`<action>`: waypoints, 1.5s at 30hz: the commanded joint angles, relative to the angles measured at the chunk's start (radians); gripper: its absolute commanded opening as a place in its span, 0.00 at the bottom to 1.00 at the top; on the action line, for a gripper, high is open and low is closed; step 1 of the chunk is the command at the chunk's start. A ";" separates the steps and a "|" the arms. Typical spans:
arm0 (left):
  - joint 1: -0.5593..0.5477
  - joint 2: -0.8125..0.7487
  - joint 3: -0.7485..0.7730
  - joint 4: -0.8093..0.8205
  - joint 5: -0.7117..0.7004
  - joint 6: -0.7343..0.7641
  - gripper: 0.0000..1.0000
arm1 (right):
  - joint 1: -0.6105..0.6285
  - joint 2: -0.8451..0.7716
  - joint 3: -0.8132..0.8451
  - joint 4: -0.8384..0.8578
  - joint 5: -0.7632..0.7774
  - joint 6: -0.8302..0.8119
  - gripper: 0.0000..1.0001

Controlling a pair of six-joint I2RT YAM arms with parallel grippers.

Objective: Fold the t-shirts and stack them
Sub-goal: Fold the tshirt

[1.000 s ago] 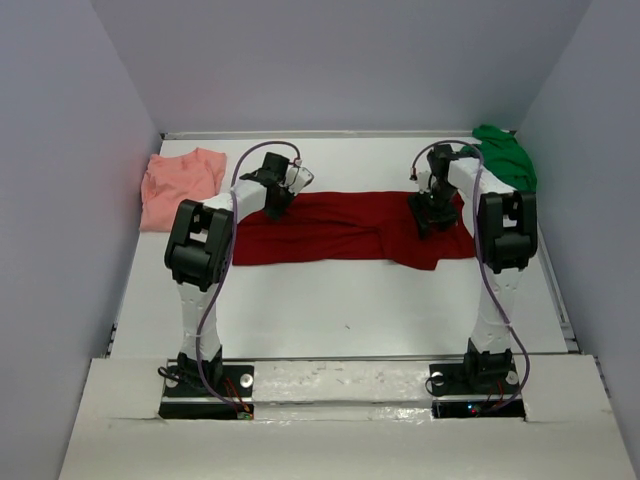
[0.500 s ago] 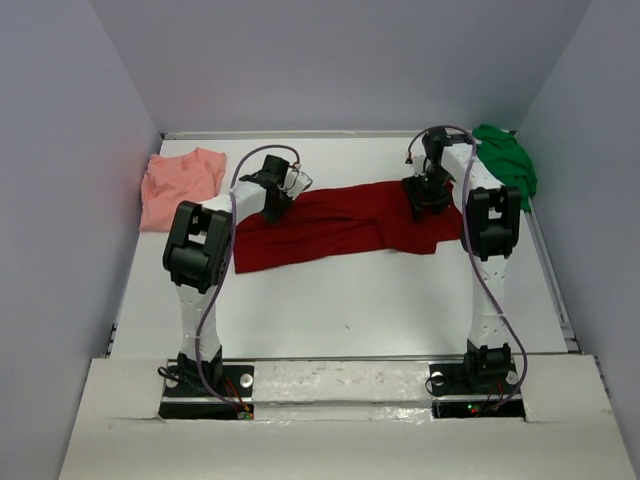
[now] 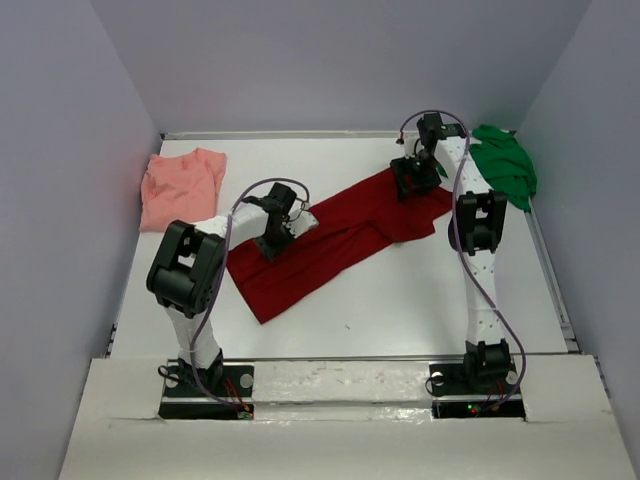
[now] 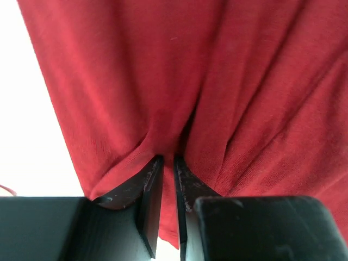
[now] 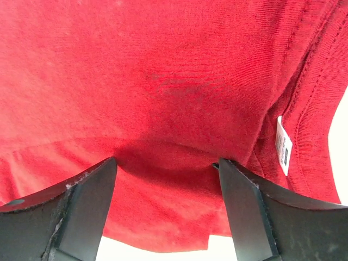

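A white table [image 3: 400,310] stands inside pale grey walls, seen from above, with two white-and-black robot arms bolted at its near edge.

A dark red soft cloth t-shirt [image 3: 340,225] lies across the middle of the table in a long slanted band. It runs from the near left toward the far right and is creased along its length.

The left end effector [image 3: 272,245] is down on the near-left part of this shirt. Its wrist camera shows two black fingers [image 4: 149,190] almost together, clenched on a fold of the red cloth. The cloth puckers into creases that fan out from the pinch.

The right end effector [image 3: 408,180] is at the far-right end of the same shirt. Its wrist camera shows two black fingers [image 5: 87,201] standing wide apart, released, with red cloth lying between and beyond the tips. Whether the tips touch the cloth cannot be told. A stitched hem and a small white label [image 5: 283,147] show at the right of that view.

A salmon-pink soft cloth t-shirt [image 3: 180,185] lies roughly folded at the far left of the table, well apart from the red one. A bright green soft cloth t-shirt [image 3: 505,165] is bunched in the far right corner, near the red shirt's far end but not touching it.
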 commanded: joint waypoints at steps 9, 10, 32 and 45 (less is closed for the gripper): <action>-0.228 0.139 0.051 -0.240 0.232 -0.014 0.25 | 0.072 0.010 0.047 0.179 -0.112 -0.067 0.95; -0.246 0.155 0.057 -0.243 0.243 -0.017 0.25 | 0.083 0.013 0.055 0.188 -0.118 -0.072 0.96; -0.569 0.285 0.302 -0.342 0.510 -0.106 0.23 | 0.101 0.051 0.056 0.392 -0.207 -0.130 1.00; -0.621 0.400 0.528 -0.407 0.561 -0.111 0.22 | 0.120 0.005 -0.003 0.394 -0.236 -0.185 1.00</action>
